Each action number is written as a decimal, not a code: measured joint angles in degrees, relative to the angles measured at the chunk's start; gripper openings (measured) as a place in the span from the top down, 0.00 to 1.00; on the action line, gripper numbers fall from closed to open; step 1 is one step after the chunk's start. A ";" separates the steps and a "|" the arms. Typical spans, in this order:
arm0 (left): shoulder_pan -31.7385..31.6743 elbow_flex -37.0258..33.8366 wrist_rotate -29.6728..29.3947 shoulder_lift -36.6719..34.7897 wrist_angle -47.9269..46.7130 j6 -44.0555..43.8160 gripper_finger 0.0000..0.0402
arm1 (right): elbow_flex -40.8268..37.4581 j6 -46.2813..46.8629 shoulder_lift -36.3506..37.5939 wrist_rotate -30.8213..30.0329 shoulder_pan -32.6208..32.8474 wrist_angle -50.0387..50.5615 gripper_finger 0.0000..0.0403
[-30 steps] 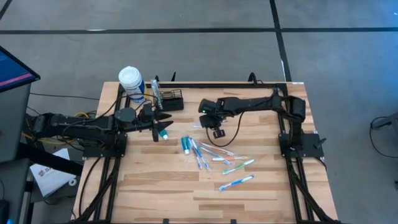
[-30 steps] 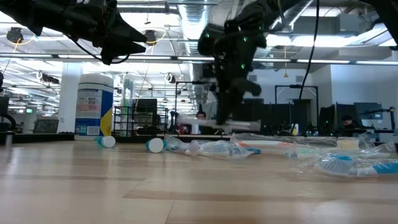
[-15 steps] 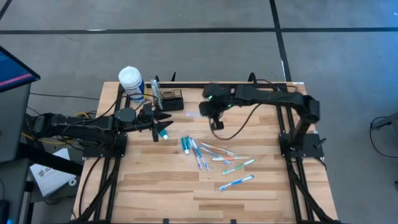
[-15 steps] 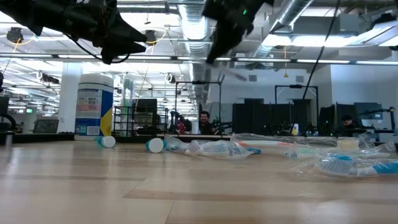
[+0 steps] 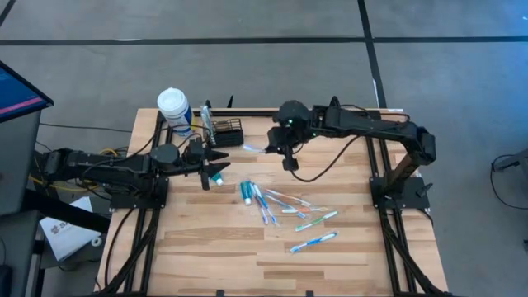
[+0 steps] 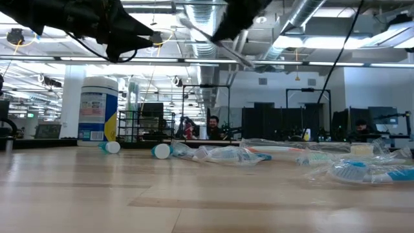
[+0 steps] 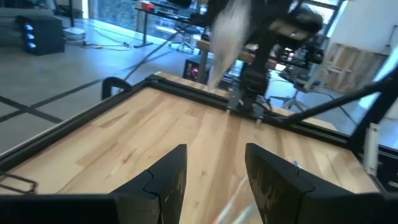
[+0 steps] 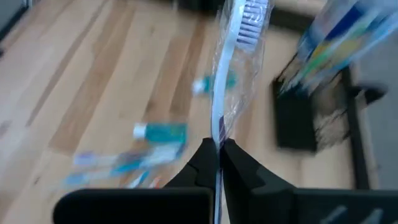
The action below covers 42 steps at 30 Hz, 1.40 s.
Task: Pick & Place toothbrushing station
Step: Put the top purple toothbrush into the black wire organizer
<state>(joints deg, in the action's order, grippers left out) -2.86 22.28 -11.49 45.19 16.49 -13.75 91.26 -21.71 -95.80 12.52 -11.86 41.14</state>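
High view: right arm reaches across the table's far side, right gripper [image 5: 266, 149] raised just beside the black mesh caddy [image 5: 227, 132] at the far-left corner. Left arm is raised, reaching in from left edge.
Right wrist: fingers clamped on a wrapped toothbrush [image 8: 231, 62].
Left wrist: left gripper [image 7: 214, 180] fingers apart, holding nothing.

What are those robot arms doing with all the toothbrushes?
The right gripper is pinching a wrapped toothbrush and holding it in the air near the black wire caddy. The left gripper hangs open above the table, holding nothing. More wrapped toothbrushes lie on the wood.
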 joint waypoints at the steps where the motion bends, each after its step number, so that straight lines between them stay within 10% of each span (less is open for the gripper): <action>1: 0.37 0.00 0.01 0.00 0.01 0.10 0.61 | -1.32 0.26 0.46 0.43 -0.31 0.21 1.00; 7: 1.52 0.00 0.01 0.00 0.29 1.53 0.61 | -17.19 3.64 10.98 1.22 -1.69 -9.13 1.00; 12: 1.52 0.00 -0.07 0.00 0.49 1.52 0.61 | -33.79 9.81 20.03 2.85 -1.85 -37.50 1.00; 20: 1.52 0.02 -0.34 1.28 5.89 1.09 0.61 | -40.12 14.56 16.68 5.79 1.91 -64.65 1.00; 42: 3.44 1.48 0.86 29.14 52.30 10.21 0.61 | -40.21 12.71 13.06 5.66 2.76 -67.77 0.99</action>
<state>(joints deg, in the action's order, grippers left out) 0.58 23.76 -10.63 74.33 68.79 -3.54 51.05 -8.99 -82.74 18.17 -9.10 -26.64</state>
